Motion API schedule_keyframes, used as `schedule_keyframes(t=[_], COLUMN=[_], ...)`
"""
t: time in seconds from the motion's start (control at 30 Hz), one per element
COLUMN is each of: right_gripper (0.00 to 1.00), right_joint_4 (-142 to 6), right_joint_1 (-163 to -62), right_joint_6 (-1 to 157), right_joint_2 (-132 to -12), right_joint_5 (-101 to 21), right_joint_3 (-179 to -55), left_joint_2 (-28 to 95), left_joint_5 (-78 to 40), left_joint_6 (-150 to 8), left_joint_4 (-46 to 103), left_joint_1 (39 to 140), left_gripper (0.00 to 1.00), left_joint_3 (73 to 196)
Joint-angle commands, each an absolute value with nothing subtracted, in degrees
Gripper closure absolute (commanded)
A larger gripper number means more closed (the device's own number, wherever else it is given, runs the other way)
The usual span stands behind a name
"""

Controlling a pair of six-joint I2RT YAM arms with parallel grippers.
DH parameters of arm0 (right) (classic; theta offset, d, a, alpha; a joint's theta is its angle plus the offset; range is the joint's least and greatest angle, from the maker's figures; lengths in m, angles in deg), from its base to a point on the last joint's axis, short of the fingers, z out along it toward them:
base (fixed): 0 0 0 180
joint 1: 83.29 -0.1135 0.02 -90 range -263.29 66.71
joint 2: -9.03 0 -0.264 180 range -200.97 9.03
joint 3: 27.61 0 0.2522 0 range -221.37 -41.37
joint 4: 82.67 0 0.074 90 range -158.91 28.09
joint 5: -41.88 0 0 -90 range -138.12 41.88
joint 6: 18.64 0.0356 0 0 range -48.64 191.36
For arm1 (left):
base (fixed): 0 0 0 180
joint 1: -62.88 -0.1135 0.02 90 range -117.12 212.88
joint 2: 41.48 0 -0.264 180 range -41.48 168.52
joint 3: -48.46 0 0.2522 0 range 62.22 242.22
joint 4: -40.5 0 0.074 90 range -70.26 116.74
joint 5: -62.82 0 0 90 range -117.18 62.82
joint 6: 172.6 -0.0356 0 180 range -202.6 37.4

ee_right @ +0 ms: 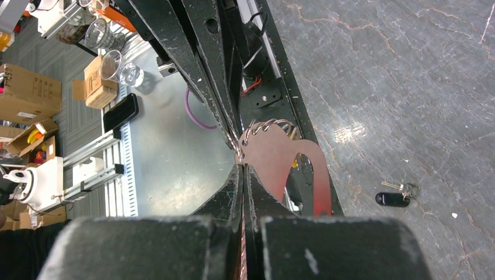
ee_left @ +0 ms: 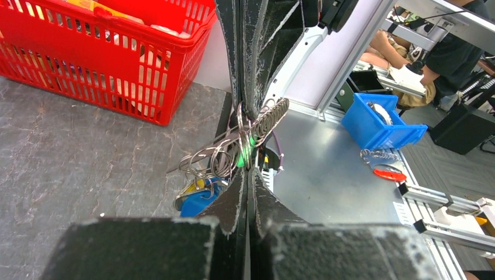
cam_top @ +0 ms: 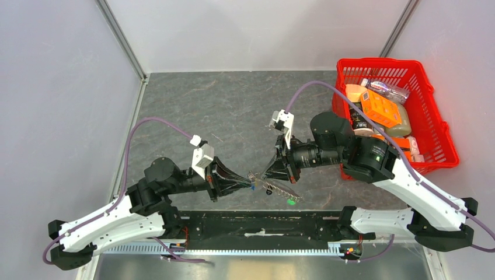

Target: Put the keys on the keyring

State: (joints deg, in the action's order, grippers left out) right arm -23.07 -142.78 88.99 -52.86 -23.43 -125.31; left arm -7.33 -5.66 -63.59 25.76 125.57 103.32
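left claw (ee_left: 250,175) fully closed on the keyring (ee_right: 274,154), right claw (ee_right: 242,169) likewise clamped on it; blue-capped keys (ee_left: 198,202) bunched beside left claw; black fob with bare metal keys lying apart on surface (ee_right: 408,87)

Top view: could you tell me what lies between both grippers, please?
The keyring and keys span the gap from left gripper to right gripper; left wrist view confirms.

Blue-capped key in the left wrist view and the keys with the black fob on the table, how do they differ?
Colour: the blue-capped key has a blue head, the keys with the black fob bare metal ones. Pose: the blue-capped key hangs among held-up wire rings; the keys with the black fob lie flat on the table, alone and untouched. Only the blue-capped key has a plastic head cap.
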Motion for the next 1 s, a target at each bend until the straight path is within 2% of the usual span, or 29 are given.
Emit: schedule_keyframes(t=[0.0, 0.6, 0.8, 0.97], right_gripper=[1.0, 1.0, 1.0, 1.0], right_joint_4=[-29.01, -29.65, -29.89, -29.06], right_joint_1=[-142.86, -144.03, -144.07, -144.05], right_joint_6=[90.04, 90.22, 90.28, 89.91], right_joint_2=[-51.78, -51.73, -51.19, -50.65], right_joint_5=[-24.29, -26.36, -24.35, -23.52], right_joint_3=[-127.99, -127.99, -127.9, -128.25], left_joint_2=[-6.61, -5.88, -9.55, -12.17], left_joint_5=[-3.81, -2.88, -2.91, -5.01], left_joint_6=[-64.0, -63.67, -62.51, -62.9], left_joint_4=[22.5, 26.53, 33.92, 36.23], left_joint_1=[125.7, 125.72, 125.68, 125.67], left_gripper=[0.98, 0.97, 0.79, 0.73], left_joint_3=[104.92, 104.77, 100.85, 99.28])
